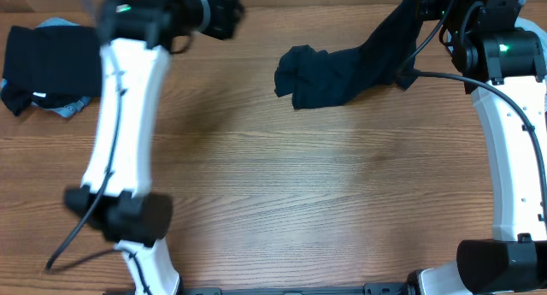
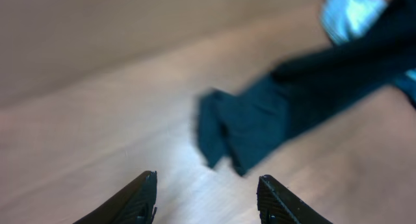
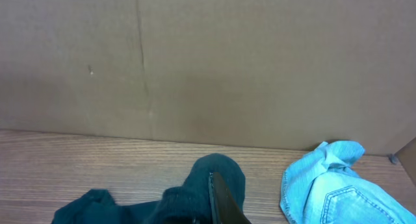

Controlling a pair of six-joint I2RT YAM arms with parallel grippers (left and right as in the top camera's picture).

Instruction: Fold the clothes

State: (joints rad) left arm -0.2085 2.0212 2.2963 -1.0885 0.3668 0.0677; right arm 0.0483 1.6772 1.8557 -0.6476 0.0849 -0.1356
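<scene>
Lying on the far side of the table (image 1: 299,184), a bit right of the middle, is the dark shirt (image 1: 329,73). One end is a crumpled lump on the wood. The other end goes up and to the right, to the right end effector (image 3: 220,199). That end effector is clenched, and the right wrist view shows dark cloth bunched around it, so it is grasping the shirt. Just to the right in that view sits a pale denim piece (image 3: 331,185), crumpled on the table by a plain brown wall (image 3: 195,68). The left end effector (image 2: 208,188) is released: its two black fingers (image 2: 136,201) stand apart with nothing between them. It hangs over bare wood, and the lump end of the shirt is in front of it, near but not touching. Its view is blurry. From above, the left arm (image 1: 128,115) is blurry too, and it reaches to the far edge, left of the shirt. In the far left corner lies a black piece (image 1: 47,56), folded flat, with a bit of pale blue cloth (image 1: 73,109) poking out from under it. That pile is well apart from the shirt.
</scene>
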